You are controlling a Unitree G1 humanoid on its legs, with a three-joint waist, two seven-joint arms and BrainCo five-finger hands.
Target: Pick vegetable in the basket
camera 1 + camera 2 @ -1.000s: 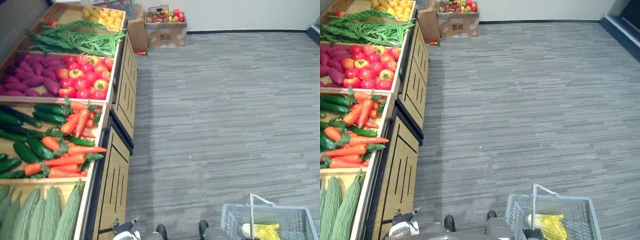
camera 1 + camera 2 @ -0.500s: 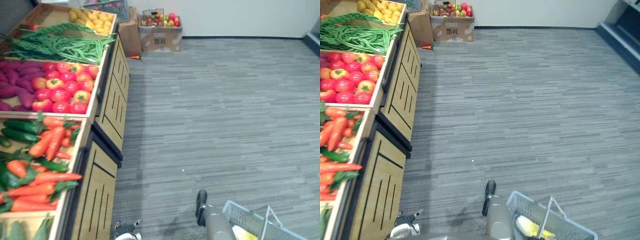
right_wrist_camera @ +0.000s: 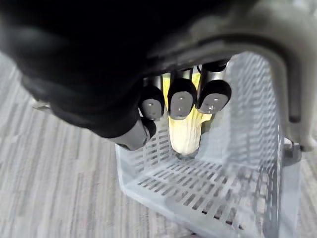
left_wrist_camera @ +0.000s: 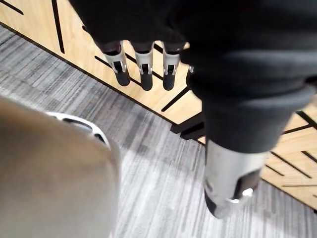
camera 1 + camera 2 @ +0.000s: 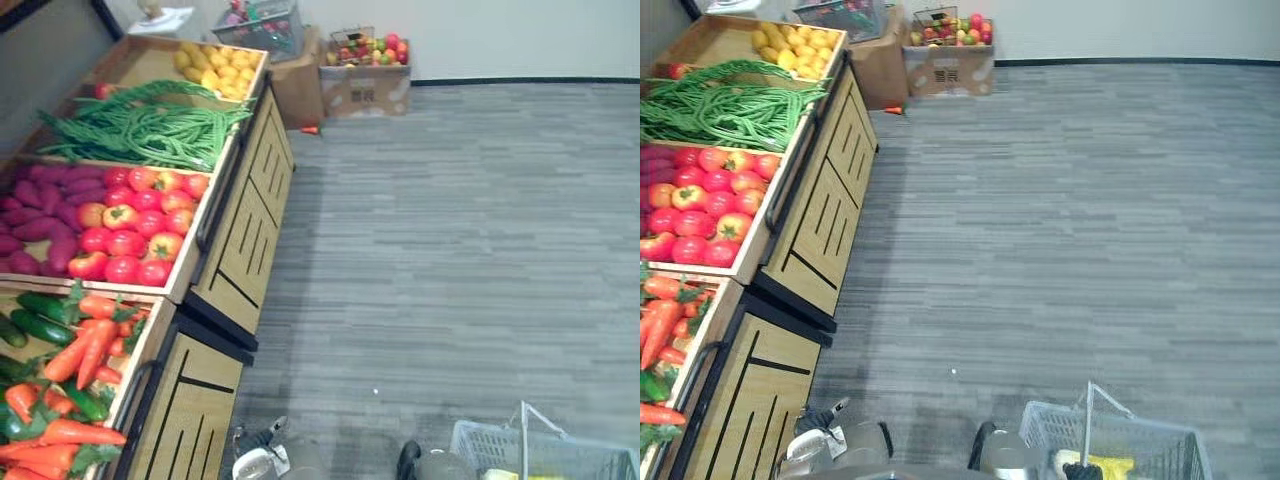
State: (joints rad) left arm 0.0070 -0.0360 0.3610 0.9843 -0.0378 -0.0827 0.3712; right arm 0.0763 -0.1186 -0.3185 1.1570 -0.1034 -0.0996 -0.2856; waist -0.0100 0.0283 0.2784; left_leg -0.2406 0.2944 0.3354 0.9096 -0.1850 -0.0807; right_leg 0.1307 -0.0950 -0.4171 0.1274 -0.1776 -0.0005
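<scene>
Carrots look stiff, light; we'd take one mid-length with our slack left hand; right hand clutches the handle of the basket.

Grey striped carpet runs clear across the room to a white wall, with dark skirting along its foot. Down the left side steps a tiered wooden display stand, pale panels cut with black slots. At its far end, cardboard boxes sit against the wall. The light is soft and even.
</scene>
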